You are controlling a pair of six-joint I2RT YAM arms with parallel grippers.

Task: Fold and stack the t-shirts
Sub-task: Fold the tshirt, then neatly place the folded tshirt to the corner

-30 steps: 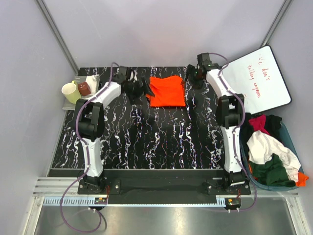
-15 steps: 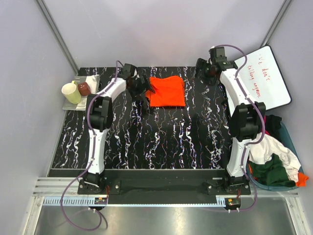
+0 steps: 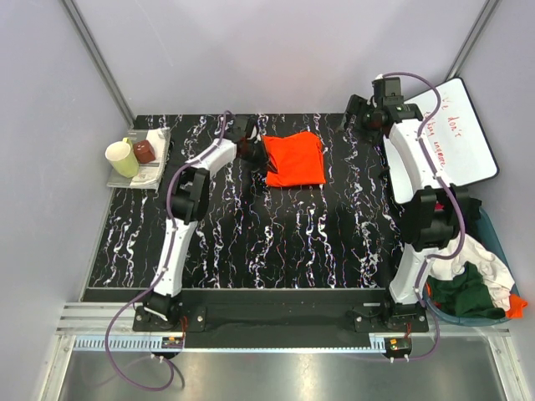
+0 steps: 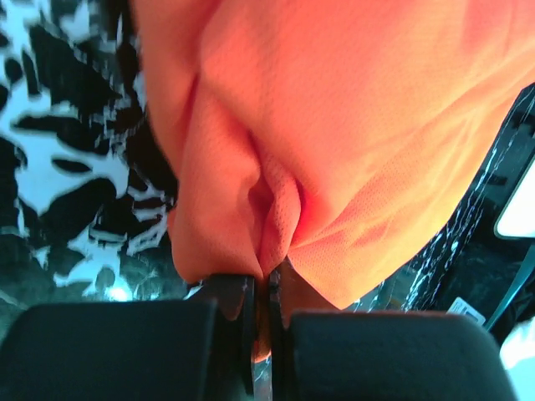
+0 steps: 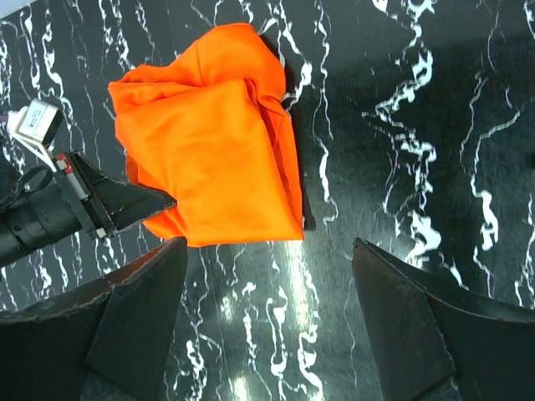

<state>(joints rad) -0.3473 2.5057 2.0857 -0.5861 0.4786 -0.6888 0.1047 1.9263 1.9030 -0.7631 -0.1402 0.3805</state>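
The folded orange t-shirt [image 3: 294,160] lies at the far middle of the table [image 3: 251,242]. The left pincer [image 4: 267,280] is clenched on a bunched fold at the shirt's left edge. The right pincer [image 5: 267,246] hangs spread wide above the far right, holding nothing. Other t-shirts [image 3: 464,267] are heaped in a bin [image 3: 502,251] at the near right.

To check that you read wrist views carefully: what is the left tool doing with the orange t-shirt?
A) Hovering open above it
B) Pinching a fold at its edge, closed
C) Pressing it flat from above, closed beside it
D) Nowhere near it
B: in the left wrist view, the left tool is shut, with a bunched fold of the orange t-shirt caught between its fingers.
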